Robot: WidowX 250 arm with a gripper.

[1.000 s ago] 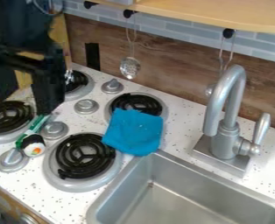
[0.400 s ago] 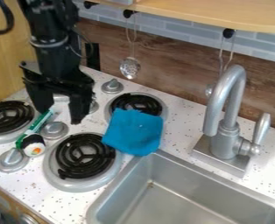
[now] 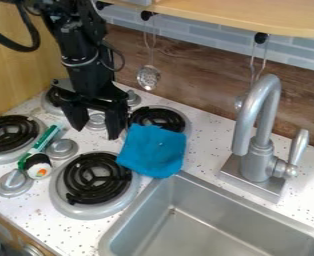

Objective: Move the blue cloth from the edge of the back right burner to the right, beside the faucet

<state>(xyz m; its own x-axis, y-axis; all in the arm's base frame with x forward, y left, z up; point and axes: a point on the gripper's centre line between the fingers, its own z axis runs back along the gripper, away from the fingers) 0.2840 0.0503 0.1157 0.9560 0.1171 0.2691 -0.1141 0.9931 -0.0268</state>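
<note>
Bright blue, lightly creased cloth (image 3: 153, 151)

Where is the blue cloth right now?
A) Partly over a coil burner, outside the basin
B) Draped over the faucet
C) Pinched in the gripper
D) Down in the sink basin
A: the blue cloth covers the near edge of a coil burner and lies outside the sink basin, with the open gripper hanging apart from it.

Single fixed camera, high above the counter (image 3: 246, 229), slanting down, fairly close, facing the backsplash (image 3: 186, 75)
</note>
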